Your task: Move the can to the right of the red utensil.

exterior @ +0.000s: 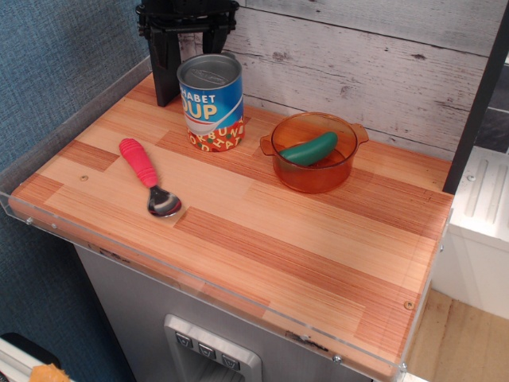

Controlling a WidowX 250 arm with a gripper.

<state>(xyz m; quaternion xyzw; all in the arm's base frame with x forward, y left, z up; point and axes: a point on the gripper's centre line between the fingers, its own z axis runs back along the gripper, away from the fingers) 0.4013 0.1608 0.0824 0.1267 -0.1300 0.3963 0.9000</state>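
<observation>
The can [211, 103] stands upright at the back left of the wooden board, with a grey lid, a blue label and a red band at the bottom. My gripper [189, 48] hangs at the top edge of the view, right behind the can. It is open, with one dark finger [166, 76] down along the can's left side and the other partly hidden behind the lid. The red utensil [147, 177], a spoon with a red-pink handle and a metal bowl, lies to the front left of the can.
An orange translucent pot [314, 153] holding a green pickle-shaped object [308, 149] stands to the right of the can. A clear plastic rim [71, 103] runs along the board's left and front edges. A white plank wall [358, 64] is behind.
</observation>
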